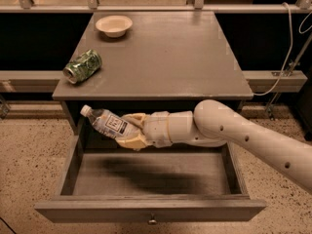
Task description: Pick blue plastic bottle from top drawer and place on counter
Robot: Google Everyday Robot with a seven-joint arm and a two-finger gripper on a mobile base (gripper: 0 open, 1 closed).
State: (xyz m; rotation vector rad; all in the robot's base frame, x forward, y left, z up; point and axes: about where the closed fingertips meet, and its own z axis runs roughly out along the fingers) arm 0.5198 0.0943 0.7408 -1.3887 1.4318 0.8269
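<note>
The blue plastic bottle (105, 122), clear with a white cap and a white label, lies tilted in my gripper (130, 130), cap pointing up and left. The gripper is shut on its lower half and holds it in the air above the open top drawer (146, 209), just below the front edge of the counter (161, 52). My white arm reaches in from the lower right. The drawer's floor under the bottle shows only a shadow.
A crushed green can (82, 66) lies near the counter's front left corner. A small cream bowl (113, 25) stands at the back left of the counter. A white cable (287, 48) hangs at the right. Speckled floor lies on both sides of the cabinet.
</note>
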